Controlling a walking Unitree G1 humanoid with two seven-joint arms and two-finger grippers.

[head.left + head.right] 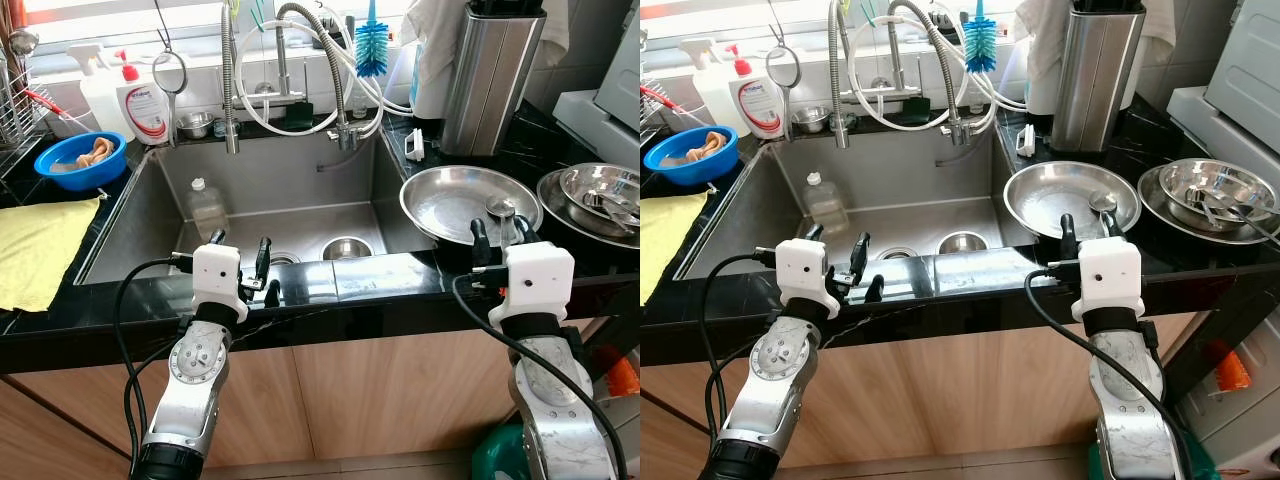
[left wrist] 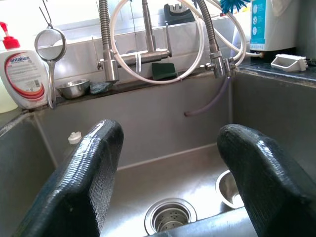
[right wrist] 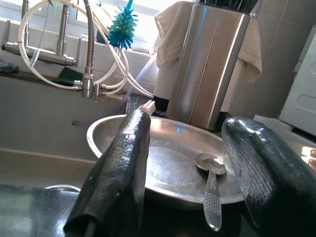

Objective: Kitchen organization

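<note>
Two end effectors (image 1: 240, 262) (image 1: 500, 232) open; one spoon (image 3: 211, 190), one plate (image 1: 440, 205).

Shallow steel plate (image 1: 455, 200) sits flat on the black table right of the sink, a steel spoon (image 3: 211, 190) lying inside it, bowl up. Further right, a steel bowl (image 1: 600, 190) with utensils rests on another plate.

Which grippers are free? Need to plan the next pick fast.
Left gripper: open, empty, over the sink front edge.
Right gripper: open, empty, before the steel plate.
</note>
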